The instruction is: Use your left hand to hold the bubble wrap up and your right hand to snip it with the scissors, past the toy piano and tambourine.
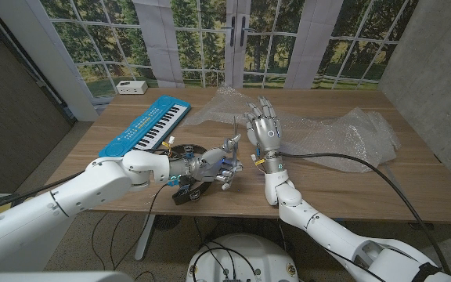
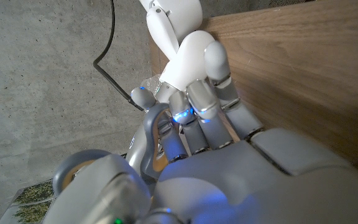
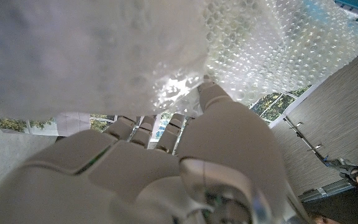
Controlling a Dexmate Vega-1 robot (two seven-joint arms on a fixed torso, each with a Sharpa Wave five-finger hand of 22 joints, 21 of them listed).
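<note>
Two hands mid-table, left hand [image 1: 224, 160] gripping scissors [image 1: 232, 138], bubble wrap [image 1: 343, 133] beyond.

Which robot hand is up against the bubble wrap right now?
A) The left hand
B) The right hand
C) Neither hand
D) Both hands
B: the right hand reaches with spread fingers to the bubble wrap, which lies right by it in the right wrist view, while the left hand sits nearer the table's front edge, off the wrap.

- Even light falls on the table [image 1: 343, 188]; shadows are soft.
- The bubble wrap [image 3: 166, 56] glares white, blurred up close.
- The left hand [image 2: 229, 168] looks soft-focused, blue-lit.
</note>
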